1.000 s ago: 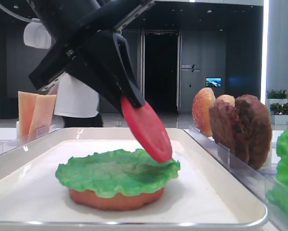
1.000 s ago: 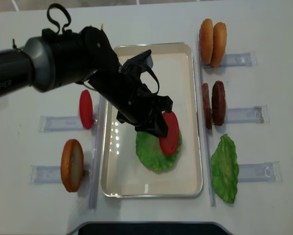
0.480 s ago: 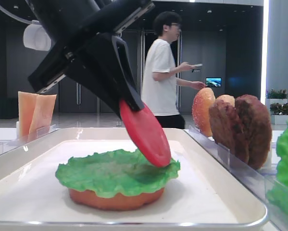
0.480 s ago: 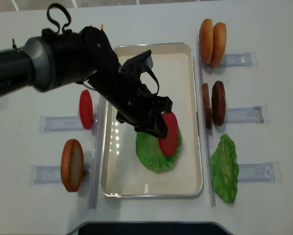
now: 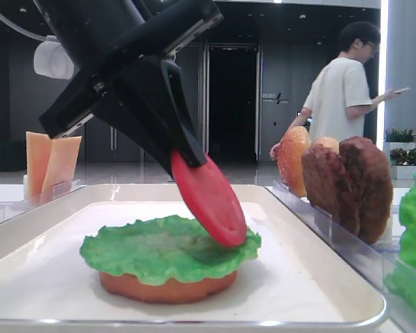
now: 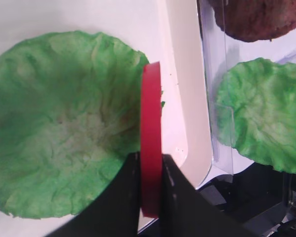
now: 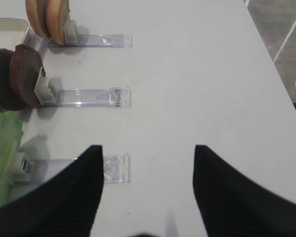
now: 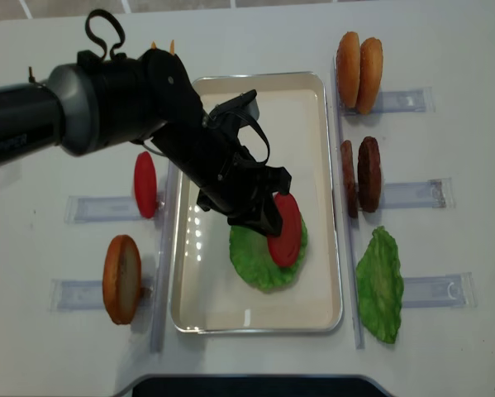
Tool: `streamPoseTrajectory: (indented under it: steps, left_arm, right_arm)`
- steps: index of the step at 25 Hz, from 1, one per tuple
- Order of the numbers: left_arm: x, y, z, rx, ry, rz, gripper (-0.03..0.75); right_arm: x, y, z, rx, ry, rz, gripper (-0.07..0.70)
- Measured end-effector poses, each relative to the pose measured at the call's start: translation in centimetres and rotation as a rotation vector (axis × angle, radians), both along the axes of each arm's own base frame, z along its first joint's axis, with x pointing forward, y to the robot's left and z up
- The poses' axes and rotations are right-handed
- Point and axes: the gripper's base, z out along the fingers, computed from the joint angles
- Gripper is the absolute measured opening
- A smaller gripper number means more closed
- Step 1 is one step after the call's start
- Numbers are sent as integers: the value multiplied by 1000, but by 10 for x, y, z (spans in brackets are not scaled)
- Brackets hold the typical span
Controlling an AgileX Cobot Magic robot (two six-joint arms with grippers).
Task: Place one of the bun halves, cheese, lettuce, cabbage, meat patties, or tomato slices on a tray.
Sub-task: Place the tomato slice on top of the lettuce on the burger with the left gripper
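low view bun half (image 5: 167, 286) under lettuce (image 8: 264, 256)

Black arm (image 8: 107, 107), grey sleeve, looped cable (image 8: 104, 25)

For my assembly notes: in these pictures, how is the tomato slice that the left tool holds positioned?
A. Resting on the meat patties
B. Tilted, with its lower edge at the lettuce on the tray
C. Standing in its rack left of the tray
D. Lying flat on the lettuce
B: the left tool grips the tomato slice tilted, its lower edge at the lettuce inside the tray.
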Motion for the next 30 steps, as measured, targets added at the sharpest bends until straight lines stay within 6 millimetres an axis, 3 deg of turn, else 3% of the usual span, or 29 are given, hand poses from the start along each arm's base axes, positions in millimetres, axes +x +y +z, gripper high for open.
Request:
streamPoseTrajectory:
  steps: [6,17,30]
  left_arm:
    - [0,1,-1,15,11,12,88]
    - [-2,3,-2,37,30,12,327]
    - [-6,10,3,97,42,-10,345]
  right_arm:
    - [0,0,0,0,0,0,414]
    - [0,0,0,0,0,0,414]
    - [0,0,0,0,0,0,414]
